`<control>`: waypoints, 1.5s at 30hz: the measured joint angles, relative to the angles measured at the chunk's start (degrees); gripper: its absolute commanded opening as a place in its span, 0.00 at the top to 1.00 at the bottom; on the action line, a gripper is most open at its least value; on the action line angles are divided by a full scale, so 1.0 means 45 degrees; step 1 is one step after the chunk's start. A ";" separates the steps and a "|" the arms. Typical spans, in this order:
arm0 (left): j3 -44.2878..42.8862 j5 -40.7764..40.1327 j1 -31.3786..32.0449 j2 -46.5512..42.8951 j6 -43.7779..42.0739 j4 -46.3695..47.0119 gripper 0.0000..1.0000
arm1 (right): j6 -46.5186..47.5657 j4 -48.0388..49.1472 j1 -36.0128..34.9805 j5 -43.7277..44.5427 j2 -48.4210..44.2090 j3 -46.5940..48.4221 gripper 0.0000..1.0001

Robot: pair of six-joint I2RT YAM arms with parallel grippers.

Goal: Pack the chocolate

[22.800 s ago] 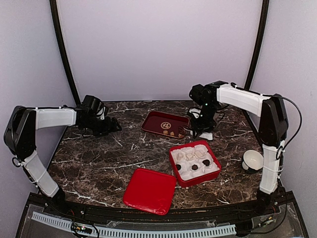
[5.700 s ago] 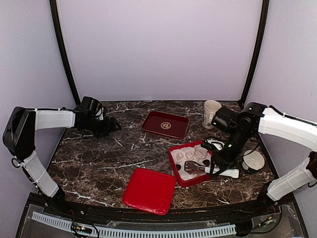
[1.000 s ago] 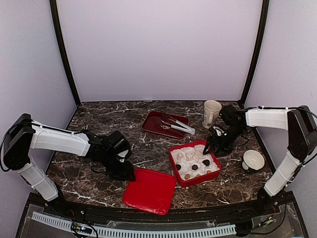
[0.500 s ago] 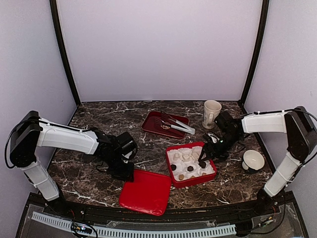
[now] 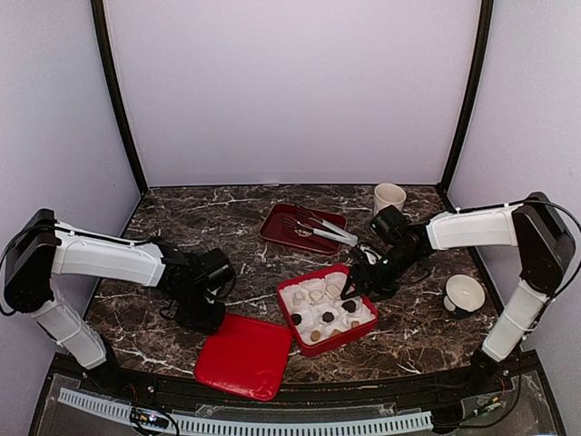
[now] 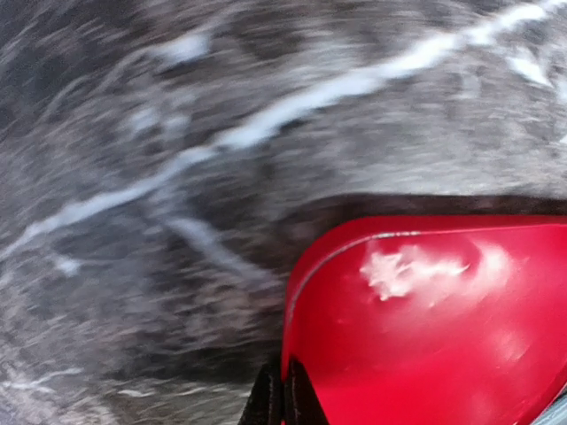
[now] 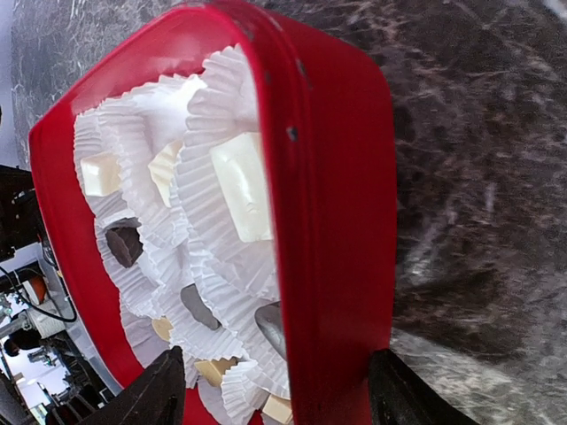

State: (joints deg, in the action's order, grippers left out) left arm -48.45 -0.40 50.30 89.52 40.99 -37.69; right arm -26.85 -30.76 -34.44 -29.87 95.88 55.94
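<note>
Near-centre on the marble table (image 5: 200,218) sits the red box (image 7: 337,177), skewed, open-topped, packed with white paper cups (image 7: 213,106). All the chocolate (image 7: 124,241) I can see is in those cups: dark lumps, tan ones, cream-white blocks.

My right gripper (image 7: 275,354) is at the box's far right side. Its fingers are spread wide and straddle the box wall, one over the cups inside, the other outside just beside the wall. Nothing is pinched. Contact with the wall is unclear.

My left gripper (image 6: 282,400) is at the far left corner of the red lid (image 5: 238,356), which lies flat at the near edge, left of the box. The fingertips are nearly together with the lid's rim between them, so they are clamped on the lid edge. That wrist view is blurred. The lid's right corner is just beside the box's near left corner; touching or not, I cannot tell.

Beyond the box is a dark red tray (image 5: 280,234) with metal tongs (image 5: 322,229) lying across it. A cream mug (image 5: 388,197) stands upright to the tray's right. A white bowl (image 5: 464,292) sits near the right edge, apart from the box.
</note>
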 measured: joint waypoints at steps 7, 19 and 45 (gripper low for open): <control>0.0423 -0.0510 -0.1972 -0.1486 0.0005 -0.1137 1.00 | -0.1554 0.0942 -0.1316 -0.0194 0.0321 0.0078 0.25; -0.0593 -0.1088 -0.3551 -0.1812 -0.0238 -0.1700 1.00 | -0.4002 0.3143 -0.1996 -0.1530 -0.0301 -0.1389 0.24; -0.4371 0.0063 -0.3492 -0.4838 -0.1632 0.1200 1.00 | -0.2506 0.4823 -0.1632 -0.1486 -0.3405 0.3249 0.33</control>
State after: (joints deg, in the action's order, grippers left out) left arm -68.12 -0.12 34.59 67.75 33.65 -32.29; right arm -38.13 -9.06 -41.78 -36.56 80.55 70.57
